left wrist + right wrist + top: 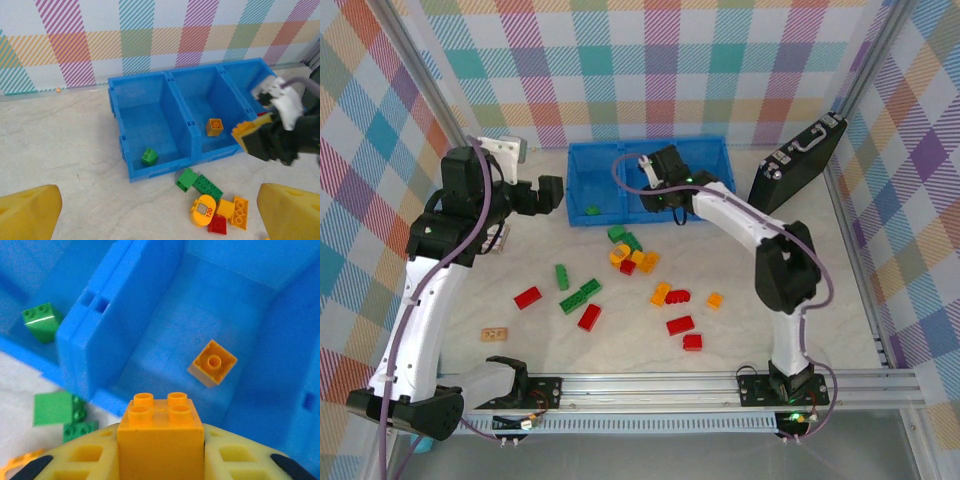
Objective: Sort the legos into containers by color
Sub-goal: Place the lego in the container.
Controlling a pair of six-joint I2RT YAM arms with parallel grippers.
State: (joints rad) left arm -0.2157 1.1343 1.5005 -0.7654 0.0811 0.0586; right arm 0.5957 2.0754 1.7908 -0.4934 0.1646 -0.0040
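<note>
My right gripper [161, 447] is shut on an orange-yellow lego [161, 432] and hovers over the middle compartment of the blue tray [95, 355]. One orange brick [212, 363] lies upside down on that compartment's floor. A green brick [149, 156] sits in the left compartment. From above, the right gripper [655, 197] is at the tray's [588, 175] front edge. My left gripper [552, 195] stands open just left of the tray, nothing between its fingers [27, 212]. Loose red, green and orange legos [628, 250] are scattered on the table in front of the tray.
A black hard case [800, 160] leans at the back right. A tan wooden tile [495, 333] lies near the left arm. Below the tray's front wall is a small heap of green, yellow and red bricks [215, 205]. Checked walls enclose the table.
</note>
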